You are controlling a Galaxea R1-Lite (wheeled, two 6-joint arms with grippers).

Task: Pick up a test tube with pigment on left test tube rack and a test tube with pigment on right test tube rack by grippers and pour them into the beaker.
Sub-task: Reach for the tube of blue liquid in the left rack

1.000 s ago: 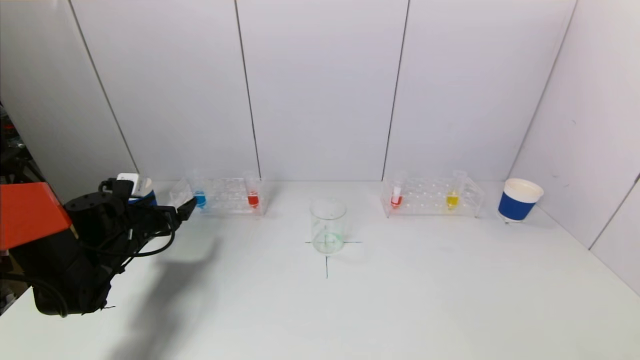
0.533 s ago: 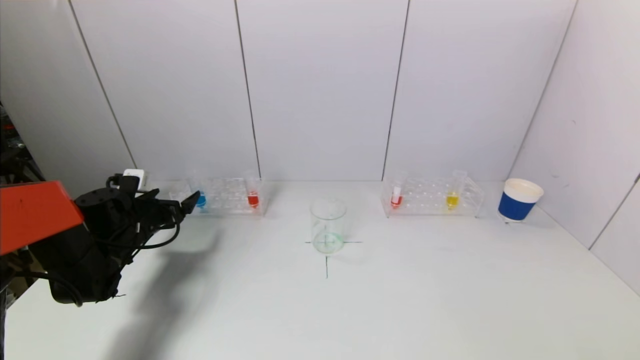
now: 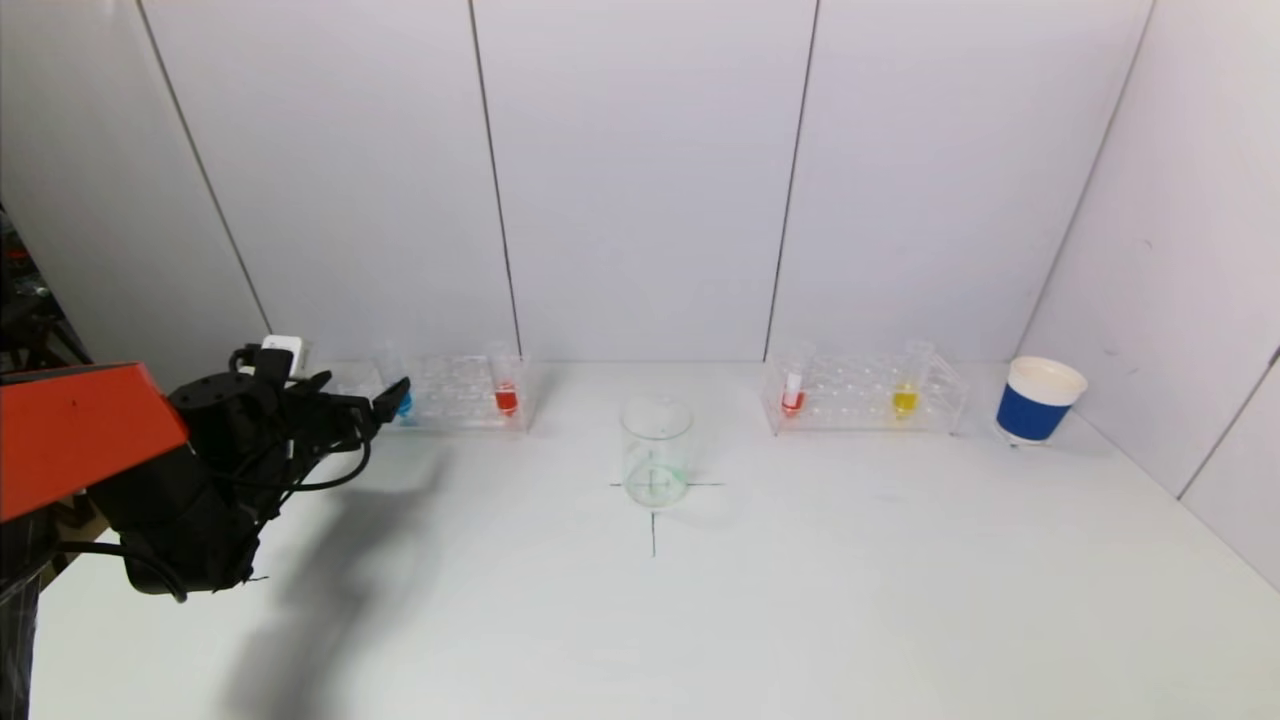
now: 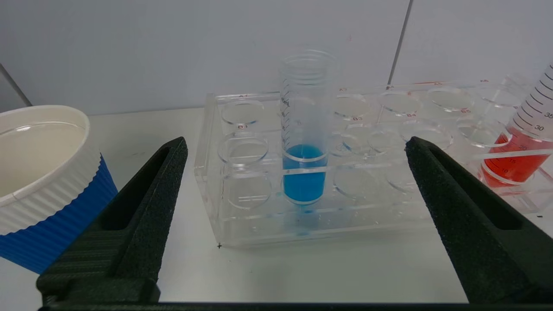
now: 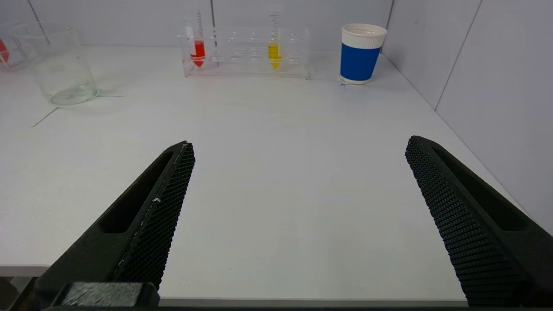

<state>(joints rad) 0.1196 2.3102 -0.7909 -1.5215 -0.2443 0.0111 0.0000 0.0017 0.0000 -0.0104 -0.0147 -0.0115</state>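
The clear left rack [image 3: 450, 395] at the back left holds a blue-pigment tube [image 4: 304, 142] and a red-pigment tube [image 3: 506, 385]. My left gripper [image 3: 385, 398] is open, just in front of the blue tube, which stands centred between its fingers [image 4: 142, 216] in the left wrist view. The right rack [image 3: 865, 395] holds a red tube [image 3: 793, 390] and a yellow tube [image 3: 905, 390]. The empty glass beaker [image 3: 656, 452] stands mid-table. My right gripper [image 5: 298, 147] is open and empty at the table's near edge, out of the head view.
A blue-and-white paper cup [image 3: 1037, 400] stands right of the right rack. Another such cup [image 4: 39, 172] stands beside the left rack, close to my left gripper. White walls close the back and right sides. A cross mark [image 3: 653, 520] lies under the beaker.
My left arm has moved forward and to the right towards the left rack, bringing its open gripper up to the blue tube. Nothing else has moved.
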